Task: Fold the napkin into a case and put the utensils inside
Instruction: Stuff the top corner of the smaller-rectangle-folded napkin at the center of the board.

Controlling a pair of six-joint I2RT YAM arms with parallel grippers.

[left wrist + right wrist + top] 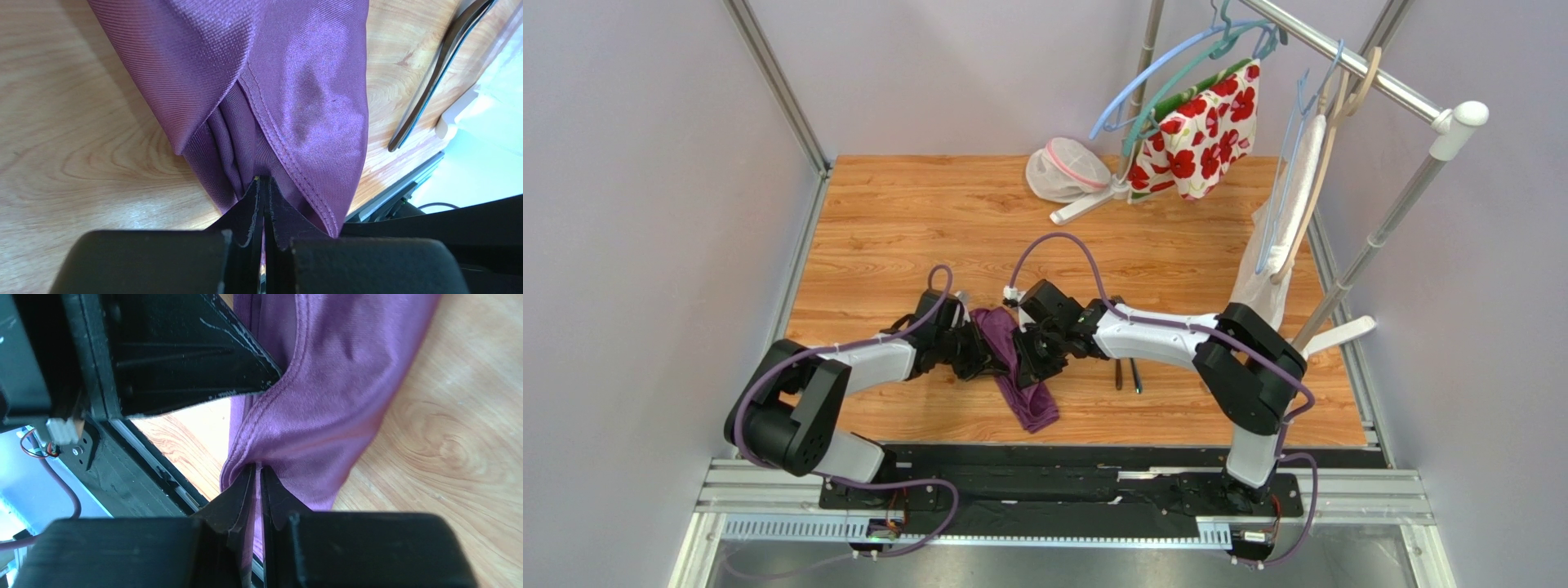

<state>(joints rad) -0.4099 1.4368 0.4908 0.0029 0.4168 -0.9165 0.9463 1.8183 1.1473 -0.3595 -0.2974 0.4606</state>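
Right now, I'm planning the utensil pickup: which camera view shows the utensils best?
The top external view: both utensils lie partly hidden by the right arm, side by side on the table, just right of the napkin. The left wrist view shows one dark handle closer but cropped by the frame. The right wrist view shows none.

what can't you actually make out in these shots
- Top view: utensils too small to tell spoon from the other.
- Left wrist view: a utensil runs off the top edge, far end unseen.
- Right wrist view: the fingers of the right end effector hide how much napkin it pinches.
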